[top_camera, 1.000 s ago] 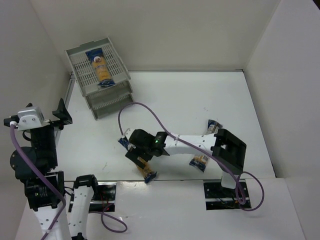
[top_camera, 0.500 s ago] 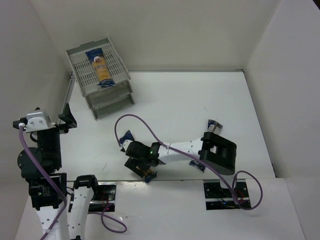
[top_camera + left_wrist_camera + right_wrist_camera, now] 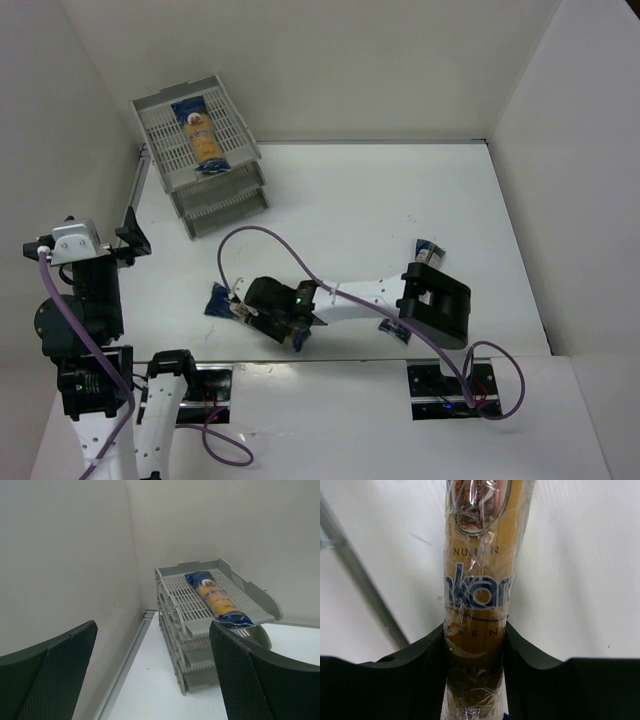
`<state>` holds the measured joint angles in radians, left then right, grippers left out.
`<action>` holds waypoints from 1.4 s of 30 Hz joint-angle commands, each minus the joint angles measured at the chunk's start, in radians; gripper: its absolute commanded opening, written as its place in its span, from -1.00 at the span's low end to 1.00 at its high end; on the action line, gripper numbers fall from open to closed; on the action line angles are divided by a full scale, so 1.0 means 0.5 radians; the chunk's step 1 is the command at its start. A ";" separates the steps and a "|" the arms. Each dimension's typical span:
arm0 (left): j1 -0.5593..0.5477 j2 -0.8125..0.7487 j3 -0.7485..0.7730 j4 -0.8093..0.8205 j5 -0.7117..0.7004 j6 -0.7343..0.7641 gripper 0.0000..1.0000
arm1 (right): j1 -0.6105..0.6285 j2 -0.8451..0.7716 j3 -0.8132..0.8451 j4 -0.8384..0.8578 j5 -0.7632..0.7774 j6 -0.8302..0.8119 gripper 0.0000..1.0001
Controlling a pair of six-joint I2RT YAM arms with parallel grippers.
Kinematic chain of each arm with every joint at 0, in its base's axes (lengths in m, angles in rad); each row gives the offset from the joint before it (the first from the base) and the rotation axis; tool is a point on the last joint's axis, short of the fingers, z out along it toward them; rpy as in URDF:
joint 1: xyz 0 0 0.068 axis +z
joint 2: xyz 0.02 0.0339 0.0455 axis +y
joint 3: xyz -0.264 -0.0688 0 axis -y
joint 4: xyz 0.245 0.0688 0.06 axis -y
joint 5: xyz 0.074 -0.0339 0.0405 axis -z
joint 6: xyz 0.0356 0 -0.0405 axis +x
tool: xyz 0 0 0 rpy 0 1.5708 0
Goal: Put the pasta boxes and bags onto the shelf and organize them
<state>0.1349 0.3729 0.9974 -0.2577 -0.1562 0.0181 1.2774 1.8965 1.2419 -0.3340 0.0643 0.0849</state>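
Jaws, right gripper [image 3: 475,635]: closed in on a pasta packet [image 3: 476,595]. Both black pads press its orange-yellow middle, one on each side, with no gap visible. Jaws, left gripper [image 3: 152,675]: spread wide with nothing between them, facing the shelf [image 3: 170,575] from well apart.

Table [image 3: 350,210]: white, walled on three sides.

Shelf: grey three-tier stack of slatted trays in the far left corner. One packet [image 3: 201,137] lies lengthwise in the top tray, with its near blue end at the tray's front lip. The lower tiers are mostly hidden, so their contents cannot be told.

Gripped packet: well apart from the shelf, toward the near edge of the table and a little right of the shelf's front. One blue end [image 3: 217,300] sticks out past the gripper on the side nearer the shelf.

Third packet [image 3: 428,250]: farther from the shelf again, off to the right. It lies largely under the right arm, with only its blue ends showing.

Handling (judgement):
- The packets are probably light.
- Each is fairly stiff along its length as a bundle of dry strands, but brittle if bent or squeezed hard.
- The clear film is wrinkled and glossy, so it is likely slippery.
- The best hold is across the narrow width near mid-length, so neither end droops or swings.
- The present grip looks close to that.
- Firm but moderate pressure should be enough.
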 commanded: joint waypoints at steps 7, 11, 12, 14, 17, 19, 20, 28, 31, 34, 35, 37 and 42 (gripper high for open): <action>-0.006 0.153 0.214 0.104 -0.040 0.126 1.00 | -0.170 -0.424 0.465 -0.117 -0.610 -0.207 -1.00; -0.006 0.230 0.285 0.064 -0.040 0.126 1.00 | -0.354 -0.568 0.354 -0.118 -0.849 -0.115 -1.00; -0.006 0.251 0.309 0.064 -0.040 0.126 1.00 | -0.379 -0.599 0.318 -0.117 -0.877 -0.115 -1.00; 0.037 0.270 0.328 0.064 -0.040 0.084 1.00 | -0.431 -0.694 0.180 -0.093 -0.877 -0.115 -1.00; 0.077 0.306 0.352 0.064 -0.019 0.035 1.00 | -0.551 -0.798 0.066 -0.071 -0.947 -0.066 -1.00; 0.104 0.307 0.371 0.064 0.024 0.034 1.00 | -0.695 -0.841 0.084 -0.071 -0.994 -0.010 -1.00; 0.123 0.328 0.371 0.064 0.024 0.013 1.00 | -0.747 -0.866 0.111 -0.053 -1.015 0.020 -1.00; 0.181 0.368 0.352 0.104 0.070 -0.067 1.00 | -1.011 -0.802 0.409 0.069 -1.177 0.433 -1.00; 0.200 0.386 0.352 0.122 0.091 -0.067 1.00 | -1.103 -0.701 0.483 0.189 -1.263 0.591 -1.00; 0.200 0.386 0.352 0.141 0.092 -0.067 1.00 | -1.125 -0.566 0.654 0.189 -1.245 0.612 -1.00; 0.200 0.386 0.328 0.141 0.073 -0.046 1.00 | -1.143 -0.526 0.697 0.189 -1.245 0.661 -1.00; 0.200 0.386 0.306 0.159 0.046 -0.027 1.00 | -1.143 -0.449 0.817 0.189 -1.227 0.686 -1.00; 0.200 0.368 0.269 0.196 0.024 0.040 1.00 | -1.143 -0.167 1.108 0.122 -1.202 0.653 -1.00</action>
<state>0.2279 0.5652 1.1397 -0.2234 -0.1337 0.0235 0.7090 1.7828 1.6680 -0.4030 -0.4961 0.3931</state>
